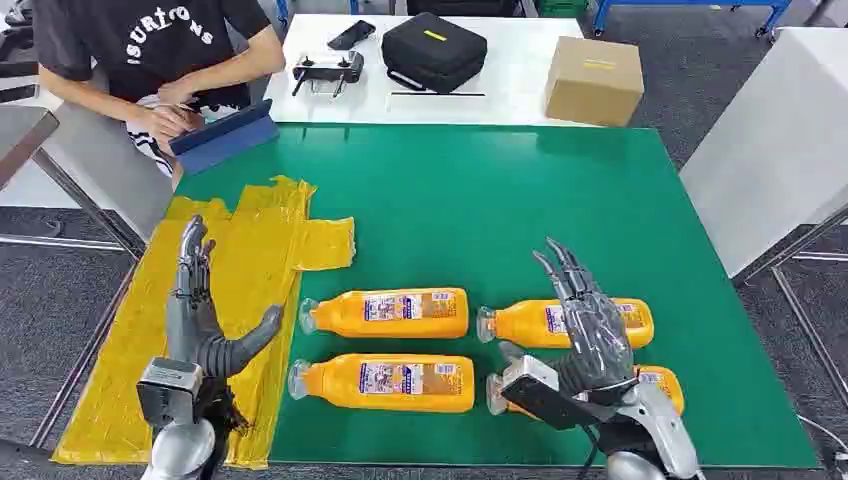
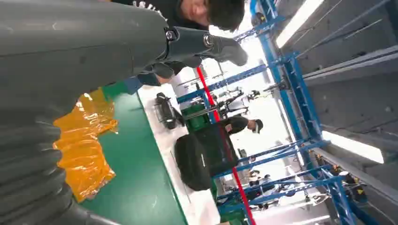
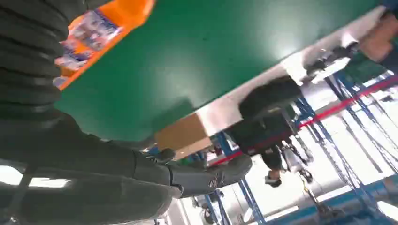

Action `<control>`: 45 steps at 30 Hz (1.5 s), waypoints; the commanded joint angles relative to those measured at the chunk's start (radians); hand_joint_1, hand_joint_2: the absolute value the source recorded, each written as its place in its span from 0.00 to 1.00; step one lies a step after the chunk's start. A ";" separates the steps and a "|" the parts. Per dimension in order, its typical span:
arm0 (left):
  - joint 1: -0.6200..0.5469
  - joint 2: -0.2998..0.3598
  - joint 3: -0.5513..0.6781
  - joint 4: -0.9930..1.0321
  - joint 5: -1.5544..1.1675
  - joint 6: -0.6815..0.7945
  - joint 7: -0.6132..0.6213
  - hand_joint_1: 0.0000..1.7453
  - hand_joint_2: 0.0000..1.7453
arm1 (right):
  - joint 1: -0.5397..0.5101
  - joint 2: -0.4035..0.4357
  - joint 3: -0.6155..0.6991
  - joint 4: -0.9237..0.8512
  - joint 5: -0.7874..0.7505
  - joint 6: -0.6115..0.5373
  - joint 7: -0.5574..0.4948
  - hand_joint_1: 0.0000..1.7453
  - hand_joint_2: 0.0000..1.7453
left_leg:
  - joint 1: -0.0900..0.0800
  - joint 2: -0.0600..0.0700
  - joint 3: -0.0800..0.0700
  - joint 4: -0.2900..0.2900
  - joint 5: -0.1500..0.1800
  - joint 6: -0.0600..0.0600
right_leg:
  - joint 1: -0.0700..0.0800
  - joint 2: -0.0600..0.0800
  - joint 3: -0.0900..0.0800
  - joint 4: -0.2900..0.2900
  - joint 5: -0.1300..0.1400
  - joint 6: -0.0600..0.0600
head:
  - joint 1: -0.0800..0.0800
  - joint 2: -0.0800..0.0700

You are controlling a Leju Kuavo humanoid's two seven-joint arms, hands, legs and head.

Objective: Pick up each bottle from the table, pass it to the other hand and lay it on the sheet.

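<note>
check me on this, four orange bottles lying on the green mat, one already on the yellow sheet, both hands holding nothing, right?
One detail is off: no bottle is on the yellow sheet yet. The head view shows all four orange bottles lying on the green mat. The left hand and right hand do hold nothing.

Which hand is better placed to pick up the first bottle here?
The right hand: it hovers open directly over the two right-side bottles. The left hand is open above the yellow sheet, away from all four bottles, better suited to receive.
</note>
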 commanded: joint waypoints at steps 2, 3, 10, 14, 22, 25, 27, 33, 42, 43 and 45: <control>-0.075 -0.018 0.050 0.148 0.006 -0.012 0.022 0.00 1.00 | -0.011 -0.170 -0.146 0.017 -0.076 0.173 0.003 0.00 1.00 | 0.001 -0.001 0.002 0.001 -0.001 -0.004 | 0.001 -0.002 0.003 -0.001 -0.001 -0.002 | 0.000 0.000; -0.077 -0.022 0.055 0.159 0.009 -0.020 0.025 0.00 1.00 | 0.000 -0.201 -0.164 0.015 -0.093 0.209 0.015 0.00 1.00 | 0.000 -0.002 0.002 0.000 0.000 -0.003 | 0.000 -0.002 0.003 -0.001 -0.001 -0.002 | 0.000 0.000; -0.121 -0.036 0.067 0.240 0.012 -0.055 0.024 0.00 1.00 | 0.149 -0.367 -0.289 -0.021 -0.181 0.369 0.019 0.00 1.00 | -0.001 -0.006 0.002 0.000 0.000 -0.004 | -0.001 -0.007 0.004 -0.001 -0.001 -0.002 | 0.000 0.000; -0.140 -0.027 0.069 0.274 0.025 -0.062 0.020 0.00 1.00 | 0.185 -0.420 -0.330 -0.047 -0.227 0.421 0.017 0.00 1.00 | -0.002 -0.005 0.002 0.001 -0.001 -0.003 | -0.001 -0.005 0.003 0.000 -0.001 -0.002 | 0.000 0.000; -0.144 -0.017 0.072 0.309 0.053 -0.062 0.006 0.00 1.00 | 0.173 -0.428 -0.345 -0.048 -0.268 0.464 -0.001 0.00 1.00 | -0.001 0.000 0.002 0.000 -0.001 -0.003 | 0.000 -0.001 0.003 -0.002 0.000 -0.002 | 0.000 0.000; -0.150 -0.015 0.079 0.323 0.065 -0.060 0.005 0.00 1.00 | 0.172 -0.432 -0.315 -0.070 -0.250 0.476 -0.009 0.00 1.00 | -0.001 0.000 0.003 0.000 -0.001 -0.003 | 0.000 -0.001 0.003 -0.002 0.000 -0.002 | 0.000 0.000; -0.152 -0.015 0.079 0.324 0.064 -0.060 0.005 0.00 1.00 | 0.178 -0.432 -0.314 -0.076 -0.247 0.474 -0.007 0.00 1.00 | -0.001 0.001 0.003 0.000 -0.001 -0.004 | 0.000 0.000 0.003 -0.002 0.000 -0.002 | 0.000 0.000; -0.156 -0.024 0.095 0.322 0.074 -0.055 0.011 0.00 1.00 | 0.208 -0.396 -0.257 -0.084 -0.173 0.452 0.001 0.00 1.00 | -0.001 0.000 0.002 0.000 -0.001 -0.003 | 0.000 -0.001 0.003 -0.002 0.000 -0.002 | 0.000 0.000; -0.139 -0.029 0.098 0.294 0.063 -0.048 0.023 0.00 1.00 | 0.191 -0.314 -0.148 -0.030 -0.009 0.387 0.039 0.00 1.00 | 0.000 0.001 0.003 -0.001 -0.001 -0.003 | 0.001 0.000 0.004 -0.003 0.001 -0.002 | 0.000 0.000; -0.136 -0.029 0.098 0.290 0.061 -0.047 0.025 0.00 1.00 | 0.188 -0.305 -0.124 -0.016 0.015 0.379 0.047 0.00 1.00 | 0.000 0.001 0.003 -0.001 -0.001 -0.003 | 0.001 0.000 0.004 -0.004 0.001 -0.002 | 0.000 0.000; -0.130 -0.031 0.100 0.283 0.057 -0.045 0.028 0.00 1.00 | 0.201 -0.294 -0.087 -0.001 0.072 0.335 0.069 0.00 1.00 | 0.001 0.001 0.004 -0.002 -0.001 -0.003 | 0.002 0.000 0.005 -0.004 0.001 -0.002 | 0.000 0.000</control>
